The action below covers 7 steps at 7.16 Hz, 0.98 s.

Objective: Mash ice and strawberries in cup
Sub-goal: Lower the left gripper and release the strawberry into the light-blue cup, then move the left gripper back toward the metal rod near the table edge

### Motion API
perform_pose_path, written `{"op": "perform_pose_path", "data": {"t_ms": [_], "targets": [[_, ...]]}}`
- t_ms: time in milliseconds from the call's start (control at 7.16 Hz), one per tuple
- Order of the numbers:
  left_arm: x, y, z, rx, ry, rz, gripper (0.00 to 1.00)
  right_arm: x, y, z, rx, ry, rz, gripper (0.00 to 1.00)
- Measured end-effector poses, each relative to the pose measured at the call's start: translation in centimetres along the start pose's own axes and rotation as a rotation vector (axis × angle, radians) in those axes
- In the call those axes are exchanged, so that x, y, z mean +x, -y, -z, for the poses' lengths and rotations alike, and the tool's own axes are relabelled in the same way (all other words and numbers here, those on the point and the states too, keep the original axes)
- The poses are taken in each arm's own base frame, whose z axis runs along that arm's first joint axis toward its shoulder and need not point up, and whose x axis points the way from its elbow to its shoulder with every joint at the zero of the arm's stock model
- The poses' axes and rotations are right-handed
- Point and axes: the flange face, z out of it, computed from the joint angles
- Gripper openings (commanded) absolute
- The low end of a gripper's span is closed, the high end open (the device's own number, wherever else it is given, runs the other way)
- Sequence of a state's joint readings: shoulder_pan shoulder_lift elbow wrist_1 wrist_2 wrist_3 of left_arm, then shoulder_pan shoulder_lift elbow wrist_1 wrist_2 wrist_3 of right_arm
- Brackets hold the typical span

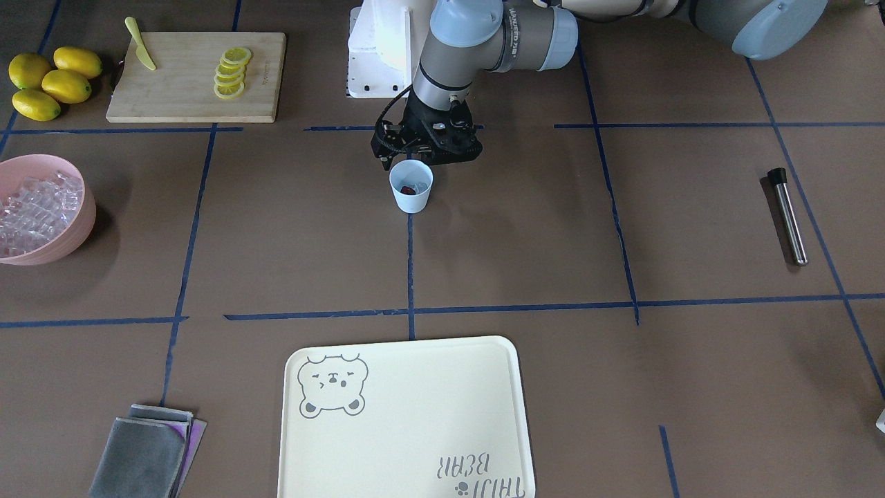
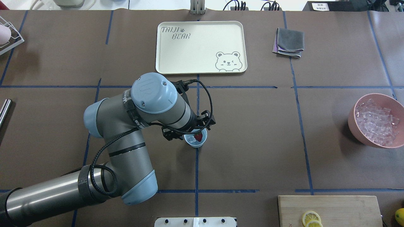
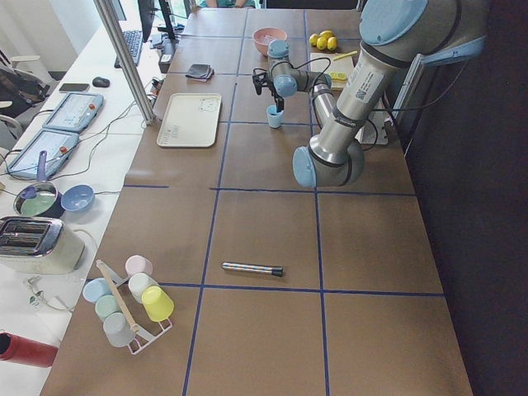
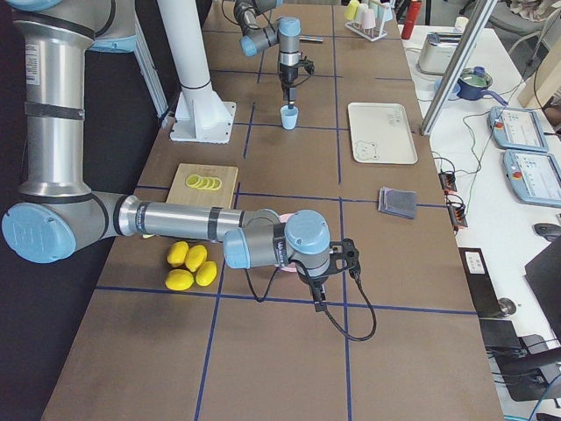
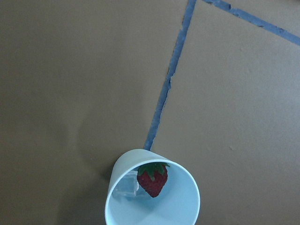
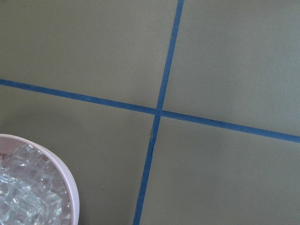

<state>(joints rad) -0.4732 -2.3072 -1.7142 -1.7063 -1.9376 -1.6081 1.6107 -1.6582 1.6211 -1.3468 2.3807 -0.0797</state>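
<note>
Blue cup (image 5: 174, 212) holds strawberry (image 5: 152, 180) and ice (image 5: 125, 190); left pincer (image 1: 415, 156), spread wide open, should probably lift straight off its rim.

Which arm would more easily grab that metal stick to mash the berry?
Left. The metal stick lies on the left gripper's side; the right gripper hangs far off beside the pink bowl.

We had the grey, blue-capped left arm (image 2: 126, 151) reached forward, elbow bent, black two-finger left gripper (image 1: 418, 158) pointing down. Grey right arm (image 4: 175, 219) stretched low, black right gripper (image 4: 318, 303) pointing down. Left jaws wide open; right jaw state unreadable.
</note>
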Motion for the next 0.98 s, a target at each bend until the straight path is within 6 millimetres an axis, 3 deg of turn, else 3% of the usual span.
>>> {"op": "perform_pose_path", "data": {"t_ms": [279, 419, 698, 977], "targets": [[-1.2, 2.2, 3.7, 0.006, 0.029, -0.022, 1.0, 0.0, 0.1, 0.0, 0.001, 0.0, 0.001, 0.99], [-3.0, 3.5, 5.9, 0.011, 0.071, -0.067, 1.0, -0.1, 0.2, 0.1, 0.001, 0.002, 0.001, 0.99], [-9.2, 7.5, 9.3, 0.018, 0.143, -0.15, 1.0, -0.5, 0.6, 0.2, 0.005, 0.034, 0.003, 0.99], [-17.0, 13.9, 12.4, 0.011, 0.209, -0.247, 1.0, -0.8, 0.7, 0.3, 0.006, 0.056, 0.004, 0.99]]}}
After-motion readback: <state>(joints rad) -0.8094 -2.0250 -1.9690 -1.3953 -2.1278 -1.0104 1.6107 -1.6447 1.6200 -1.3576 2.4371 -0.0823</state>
